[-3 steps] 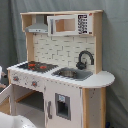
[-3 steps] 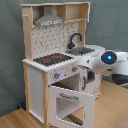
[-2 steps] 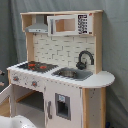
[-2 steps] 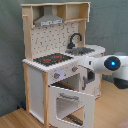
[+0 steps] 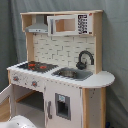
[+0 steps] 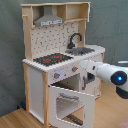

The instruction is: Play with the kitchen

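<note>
In the first exterior view the kitchen (image 5: 60, 70) stands against a grey-green curtain (image 5: 116, 45), its pale worktop carrying the black-red hob (image 5: 36, 65), the sink (image 5: 72, 74) and the black tap (image 5: 85, 59). The arm (image 5: 20, 122) shows only as a white curve at the bottom edge.

In the second exterior view the kitchen sits on a wooden floor (image 6: 15, 120), oven door (image 6: 70, 102) hanging open. The arm is further back than a second ago — its gripper (image 6: 86, 67) is away from the front panel; whether it is open or closed cannot be told.

In the second exterior view the arm (image 6: 107, 74) is white, rounded and tube-like, with a glowing blue light.
</note>
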Robot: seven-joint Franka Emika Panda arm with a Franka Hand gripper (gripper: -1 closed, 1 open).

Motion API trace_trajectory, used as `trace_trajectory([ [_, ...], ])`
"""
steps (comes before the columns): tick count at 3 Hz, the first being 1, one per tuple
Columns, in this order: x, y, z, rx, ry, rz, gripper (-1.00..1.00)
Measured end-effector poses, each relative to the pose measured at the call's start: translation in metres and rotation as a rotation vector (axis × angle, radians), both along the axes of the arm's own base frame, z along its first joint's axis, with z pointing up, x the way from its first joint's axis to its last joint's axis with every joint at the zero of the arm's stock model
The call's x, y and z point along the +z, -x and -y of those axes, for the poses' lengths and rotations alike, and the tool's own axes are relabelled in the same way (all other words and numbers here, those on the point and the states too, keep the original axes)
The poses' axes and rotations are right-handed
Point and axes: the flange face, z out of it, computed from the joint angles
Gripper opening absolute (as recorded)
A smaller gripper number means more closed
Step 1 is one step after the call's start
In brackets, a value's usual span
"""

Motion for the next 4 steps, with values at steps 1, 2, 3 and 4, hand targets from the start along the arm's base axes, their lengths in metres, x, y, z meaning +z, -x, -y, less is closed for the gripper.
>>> trace_trajectory([
  [1, 0.000, 0.021, -0.015, 0.035, 0.065, 0.127, 1.00],
  [2, -0.004, 0.039, -0.033, 0.107, 0.137, 0.231, 1.00],
  [3, -0.008, 0.049, -0.047, 0.196, 0.196, 0.286, 1.00],
  [4, -0.015, 0.055, -0.059, 0.287, 0.261, 0.301, 1.00],
])
